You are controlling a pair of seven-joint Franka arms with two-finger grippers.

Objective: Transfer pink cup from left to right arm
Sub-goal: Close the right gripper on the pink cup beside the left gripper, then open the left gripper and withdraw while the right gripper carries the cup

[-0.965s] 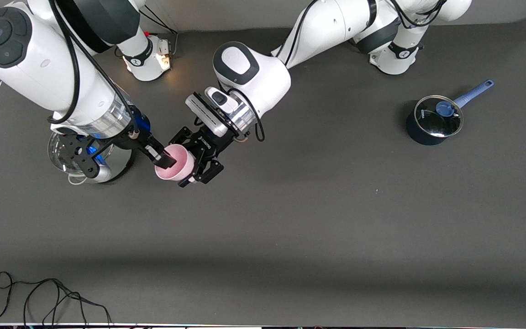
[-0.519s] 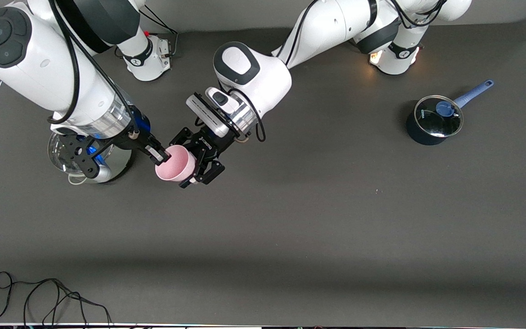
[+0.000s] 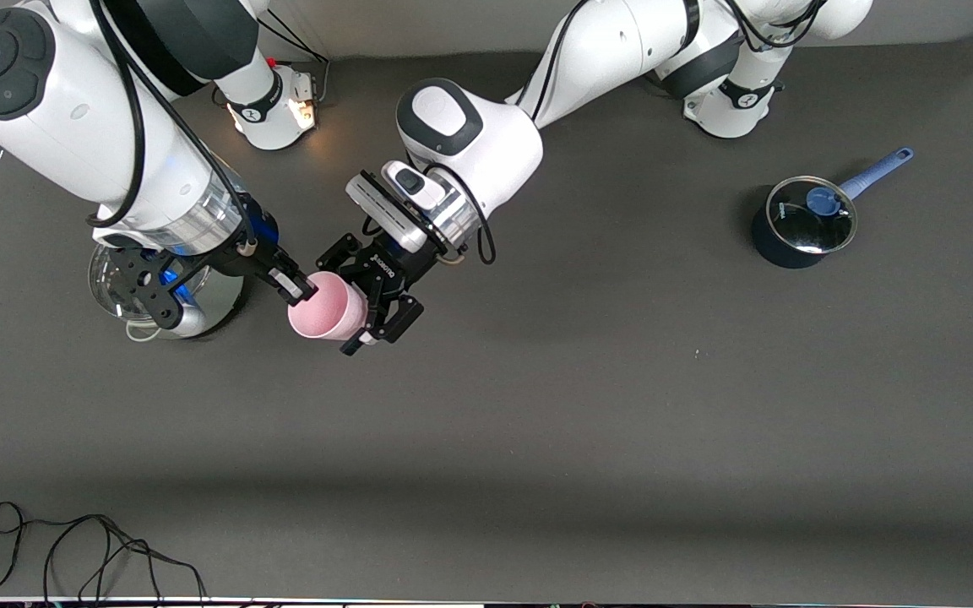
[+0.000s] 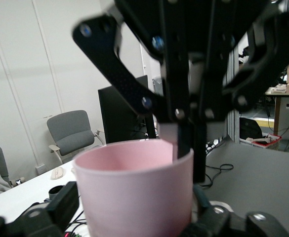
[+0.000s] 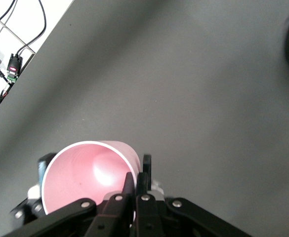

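Cup: the pink cup [image 3: 328, 306] hangs in the air over the dark table [image 3: 588, 397], toward the right arm's end, roughly upright.
Right gripper: the right gripper [image 3: 298, 288] pinches the cup's rim, one finger inside.
Left gripper: the left gripper [image 3: 375, 314] is around the cup, its fingers let go and spread wide.
Risk: I think a thin rim pinch could slip, or the left fingers could knock the cup when pulling away.
Nearby: a steel pot [image 3: 167, 295] sits under the right arm.

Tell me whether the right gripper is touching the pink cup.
Touching. The right wrist view shows the right gripper with its fingers pinched on the pink cup at the rim, one finger inside the wall and one outside.
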